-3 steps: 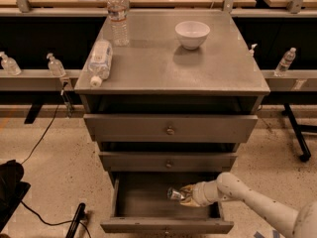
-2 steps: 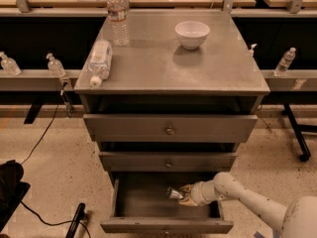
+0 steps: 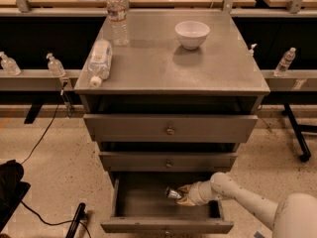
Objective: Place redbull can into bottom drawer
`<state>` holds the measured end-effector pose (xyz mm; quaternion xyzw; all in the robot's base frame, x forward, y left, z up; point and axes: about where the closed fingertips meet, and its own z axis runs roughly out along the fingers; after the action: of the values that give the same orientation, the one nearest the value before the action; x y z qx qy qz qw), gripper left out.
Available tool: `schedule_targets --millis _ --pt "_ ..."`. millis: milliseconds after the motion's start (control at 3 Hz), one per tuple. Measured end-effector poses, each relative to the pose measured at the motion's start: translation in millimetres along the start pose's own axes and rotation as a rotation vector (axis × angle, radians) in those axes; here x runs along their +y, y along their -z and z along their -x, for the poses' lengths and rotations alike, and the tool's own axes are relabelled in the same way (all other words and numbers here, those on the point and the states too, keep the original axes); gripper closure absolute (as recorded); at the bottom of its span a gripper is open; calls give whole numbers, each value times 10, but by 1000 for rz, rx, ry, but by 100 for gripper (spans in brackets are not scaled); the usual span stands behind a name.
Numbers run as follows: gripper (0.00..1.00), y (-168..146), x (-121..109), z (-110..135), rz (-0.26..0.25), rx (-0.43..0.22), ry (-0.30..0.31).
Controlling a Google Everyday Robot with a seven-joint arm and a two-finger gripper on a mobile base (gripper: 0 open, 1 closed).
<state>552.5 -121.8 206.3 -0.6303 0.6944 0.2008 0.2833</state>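
Observation:
The bottom drawer [image 3: 143,202] of the grey cabinet stands pulled open, showing its dark inside. My gripper [image 3: 181,196] reaches in from the right on a white arm and is shut on the redbull can [image 3: 173,193], a small silver can held on its side just above the drawer floor, shiny round end pointing left. Most of the can sticks out of the fingers.
The two upper drawers [image 3: 170,129] are slightly open above the gripper. On the cabinet top stand a white bowl [image 3: 191,33], an upright water bottle [image 3: 117,15] and a lying water bottle [image 3: 99,61]. A black object [image 3: 10,187] and cable lie on the floor at left.
The gripper with the can has stayed in nearly the same spot inside the bottom drawer; the arm has shifted only slightly.

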Motion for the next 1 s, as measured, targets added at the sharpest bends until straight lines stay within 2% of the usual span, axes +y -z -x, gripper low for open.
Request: schedule_targets --millis 333,1000 --pt "82 -19 18 9 4 -2 1" --pt "21 -74 63 26 14 -6 0"
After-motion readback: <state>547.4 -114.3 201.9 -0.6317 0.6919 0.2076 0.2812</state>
